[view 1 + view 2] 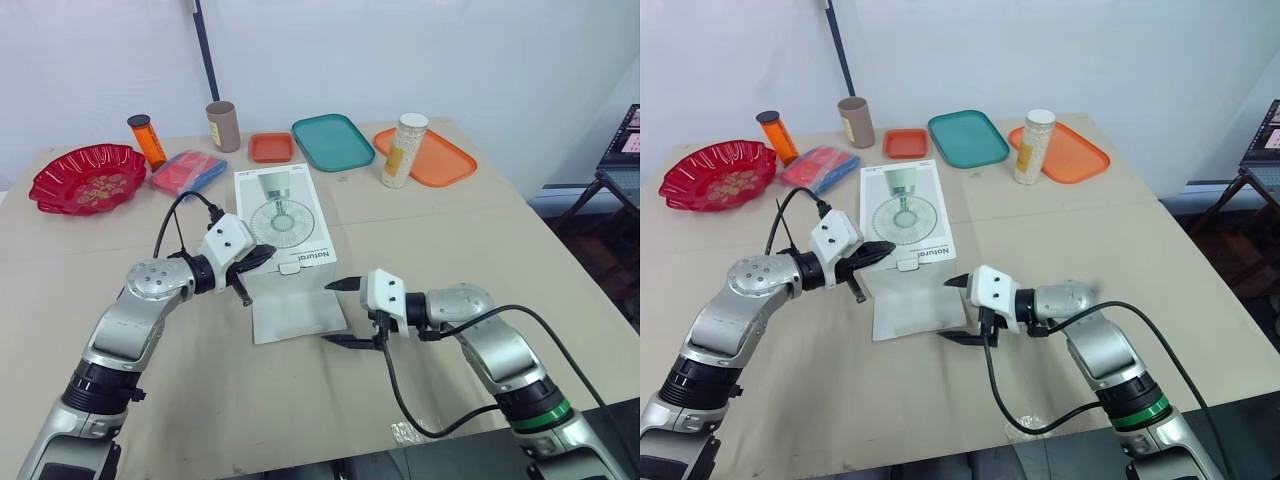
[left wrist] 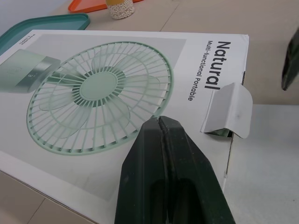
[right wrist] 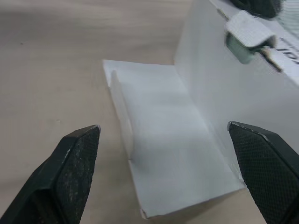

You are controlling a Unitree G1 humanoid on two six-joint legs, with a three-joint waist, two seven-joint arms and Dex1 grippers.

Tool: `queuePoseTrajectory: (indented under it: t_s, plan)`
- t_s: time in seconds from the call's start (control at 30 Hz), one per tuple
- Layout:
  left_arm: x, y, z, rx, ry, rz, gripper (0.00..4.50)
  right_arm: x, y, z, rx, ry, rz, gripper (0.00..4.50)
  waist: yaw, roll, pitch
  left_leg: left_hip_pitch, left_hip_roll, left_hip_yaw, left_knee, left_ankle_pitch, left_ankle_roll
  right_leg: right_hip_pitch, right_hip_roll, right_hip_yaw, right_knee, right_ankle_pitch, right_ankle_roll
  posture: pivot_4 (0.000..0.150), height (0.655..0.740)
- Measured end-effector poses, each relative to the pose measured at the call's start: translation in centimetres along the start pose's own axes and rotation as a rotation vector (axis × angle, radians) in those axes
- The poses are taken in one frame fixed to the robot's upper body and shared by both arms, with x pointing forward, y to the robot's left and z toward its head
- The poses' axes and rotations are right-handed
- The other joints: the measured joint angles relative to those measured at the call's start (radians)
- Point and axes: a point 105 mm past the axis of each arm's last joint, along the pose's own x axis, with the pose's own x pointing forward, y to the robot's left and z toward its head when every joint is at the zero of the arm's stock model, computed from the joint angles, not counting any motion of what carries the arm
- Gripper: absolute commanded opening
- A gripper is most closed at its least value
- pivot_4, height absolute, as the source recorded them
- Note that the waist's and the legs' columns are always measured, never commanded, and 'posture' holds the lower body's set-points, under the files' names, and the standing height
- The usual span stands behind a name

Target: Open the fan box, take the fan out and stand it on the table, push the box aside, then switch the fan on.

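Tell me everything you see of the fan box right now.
The fan box is white cardboard, lying flat on the table, its top face printed with a pale green fan and "Natural Multi-functional Portable". Its near end flap is folded out flat on the table; a small tab sticks up at that edge. The shut left pincer seems to rest on its near left corner; the open right pincer is at the flap's right edge, contact unclear.

The fan box (image 1: 283, 232) lies mid-bench (image 1: 450, 240), with its flap (image 1: 296, 310) flat on the bench before it. The left claw (image 1: 262, 256) is over the box's near left corner, and the right claw (image 1: 330, 312) is just right of the flap. Behind the box stand a cup (image 1: 223, 126), a small tray (image 1: 271, 147) and a long tray (image 1: 333, 142). Behind and right are a jar (image 1: 404, 150) and a wide tray (image 1: 435, 160). Behind and left are a packet (image 1: 187, 171), a bottle (image 1: 148, 140) and a bowl (image 1: 88, 178).
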Motion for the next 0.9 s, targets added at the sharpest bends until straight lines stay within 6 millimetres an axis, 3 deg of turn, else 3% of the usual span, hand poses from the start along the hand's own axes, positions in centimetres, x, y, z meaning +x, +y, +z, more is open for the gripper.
queuePoseTrajectory:
  t_s: [0.13, 0.4, 0.57, 0.9]
  plan:
    - [-0.1, 0.0, -0.1, 0.002, 0.004, -0.001, 0.09, -1.1, -0.7, -0.5, 0.133, 0.006, -0.065, 4.5, -0.001, 0.0, 0.0, 0.0, 0.0, 0.0, 0.0, 0.0, 0.0, 0.0, 0.0, 0.0, 0.0, 0.0, 0.0, 0.15, 0.74]
    - [0.0, 0.1, 0.0, 0.003, 0.003, -0.009, 0.09, 0.3, -0.7, -0.7, 0.222, -0.014, -0.09, 4.5, -0.001, 0.0, 0.0, 0.0, 0.0, 0.0, 0.0, 0.0, 0.0, 0.0, 0.0, 0.0, 0.0, 0.0, 0.0, 0.15, 0.74]
    - [0.0, 0.0, 0.0, 0.005, 0.004, -0.013, 0.09, 1.7, -1.7, -2.3, 0.305, 0.004, -0.122, 4.5, -0.001, 0.0, 0.0, 0.0, 0.0, 0.0, 0.0, 0.0, 0.0, 0.0, 0.0, 0.0, 0.0, 0.0, 0.0, 0.15, 0.74]
    - [-0.2, 0.0, -0.1, 0.003, 0.005, 0.002, 0.09, 1.9, -1.3, -2.6, 0.315, 0.005, -0.095, 4.5, -0.002, 0.001, 0.0, 0.0, 0.0, 0.0, 0.0, 0.0, 0.0, 0.0, 0.0, 0.0, 0.0, 0.0, 0.0, 0.15, 0.74]
